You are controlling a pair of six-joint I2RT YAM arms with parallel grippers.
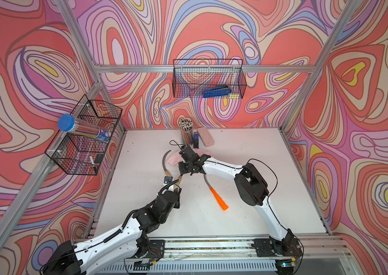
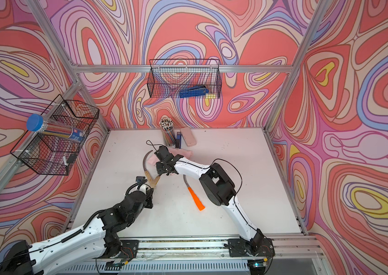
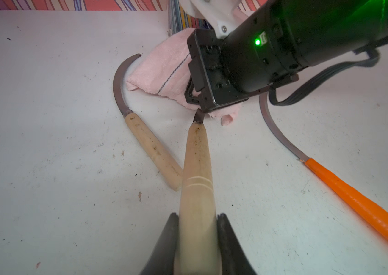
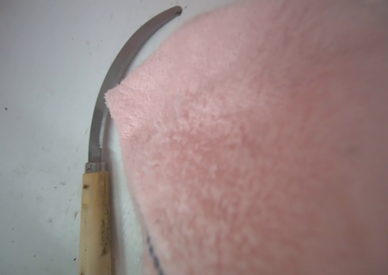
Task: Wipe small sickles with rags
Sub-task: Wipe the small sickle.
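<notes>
The left claw (image 3: 197, 222) is clamped on the butt of a wooden-handled sickle (image 3: 196, 154). It looks stiff and light, and is best held by that handle, clear of the thin edge. Just ahead, the right claw (image 3: 195, 100) is closed, seemingly bunching the soft rag (image 3: 164, 69) over the hidden blade. Left of the left claw lies the second wooden sickle (image 3: 150, 142), and to its right the orange-handled sickle (image 3: 355, 197). Beyond the right claw, a pencil cup (image 1: 186, 133) and a pink case (image 1: 205, 139) crowd the rag.

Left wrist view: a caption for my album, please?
Jaws grip a wooden sickle, blade reaching the pink rag; a second sickle and an orange sickle lie alongside.
</notes>
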